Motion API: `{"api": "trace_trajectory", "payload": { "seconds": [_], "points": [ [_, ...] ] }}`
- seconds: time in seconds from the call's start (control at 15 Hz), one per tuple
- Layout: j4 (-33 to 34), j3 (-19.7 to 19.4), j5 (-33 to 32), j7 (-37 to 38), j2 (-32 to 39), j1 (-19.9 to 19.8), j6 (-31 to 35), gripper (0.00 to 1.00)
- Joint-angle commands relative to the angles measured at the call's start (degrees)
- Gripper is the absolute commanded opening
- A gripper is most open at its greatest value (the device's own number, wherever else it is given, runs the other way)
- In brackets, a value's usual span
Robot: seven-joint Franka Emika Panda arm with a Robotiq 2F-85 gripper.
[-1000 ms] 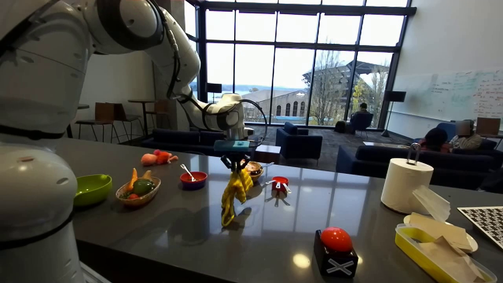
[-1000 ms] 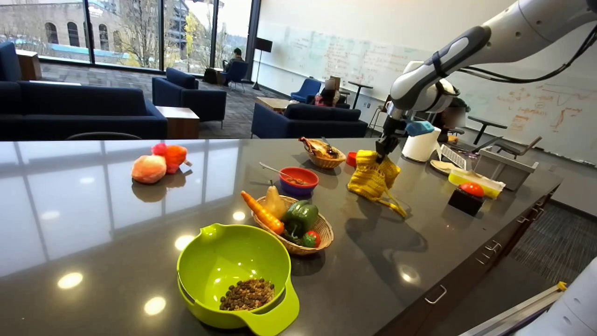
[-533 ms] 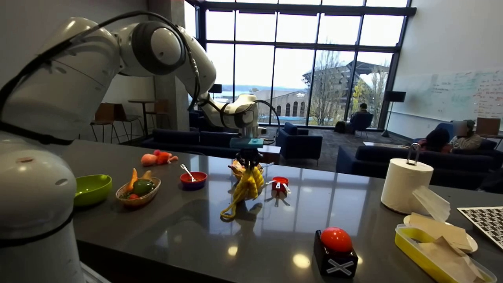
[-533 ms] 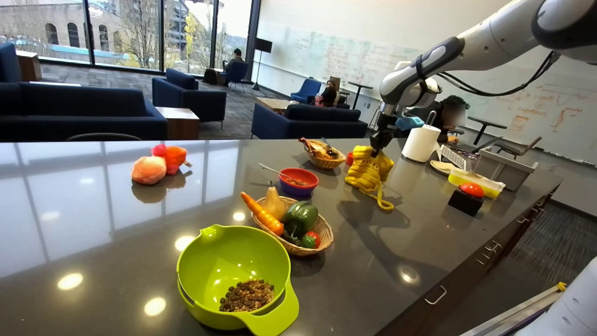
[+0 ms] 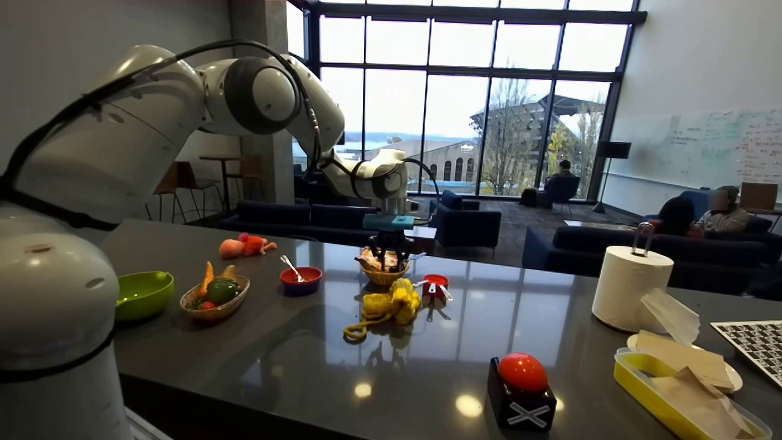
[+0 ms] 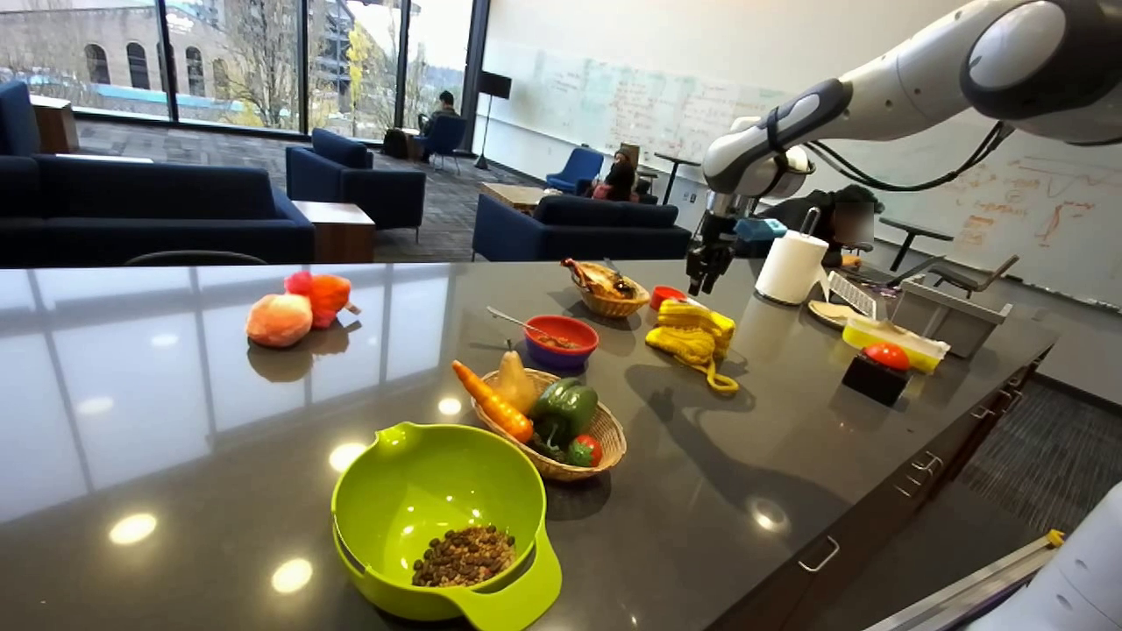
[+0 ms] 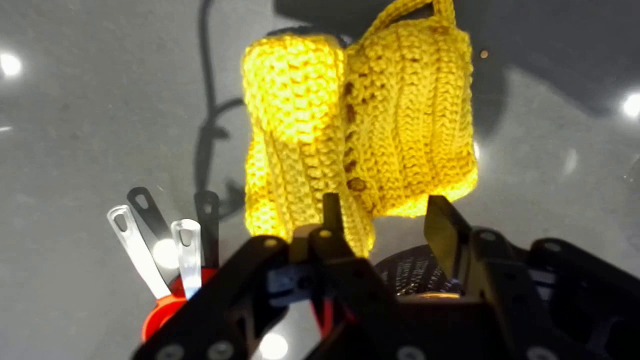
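Yellow cloth (image 7: 300, 95) has fallen from the hand (image 7: 382, 212) and lies just below it, on the bench (image 5: 275, 391). Now the hand is spread apart and empty, so the release seems done.

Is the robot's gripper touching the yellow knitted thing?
Apart: an exterior view shows a gap between the open gripper and the yellow knitted thing below it.

A: Where is the cloth (image 6: 692, 337)?
B: On the table (image 6: 789, 447), right of centre in an exterior view, just below the fingers (image 6: 695, 282).
A: What's left of it?
B: The bowl (image 6: 559, 356) holding a spoon (image 6: 512, 319), behind the vegetable basket (image 6: 609, 436), itself behind the mixing bowl (image 6: 517, 587).
A: And right?
B: The paper towel roll (image 6: 791, 268), farther back.
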Motion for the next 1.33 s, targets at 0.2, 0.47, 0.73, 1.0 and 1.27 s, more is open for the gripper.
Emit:
{"api": "trace_trajectory", "payload": {
  "seconds": [0.2, 0.47, 0.73, 1.0, 1.27],
  "points": [
    [-2.7, 1.1, 0.0, 4.0, -3.8, 2.5, -2.5, 0.99],
    [-8.0, 2.3, 0.7, 6.3, -7.7, 4.6, -5.3, 1.00],
    [-15.7, 2.9, 1.0, 9.5, -12.7, 6.8, -5.0, 1.00],
    [-23.8, 2.8, 1.4, 12.3, -18.6, 7.8, -4.3, 1.00],
    [-31.4, 2.2, 1.7, 14.1, -24.7, 7.6, -3.8, 1.00]
  ]
}}
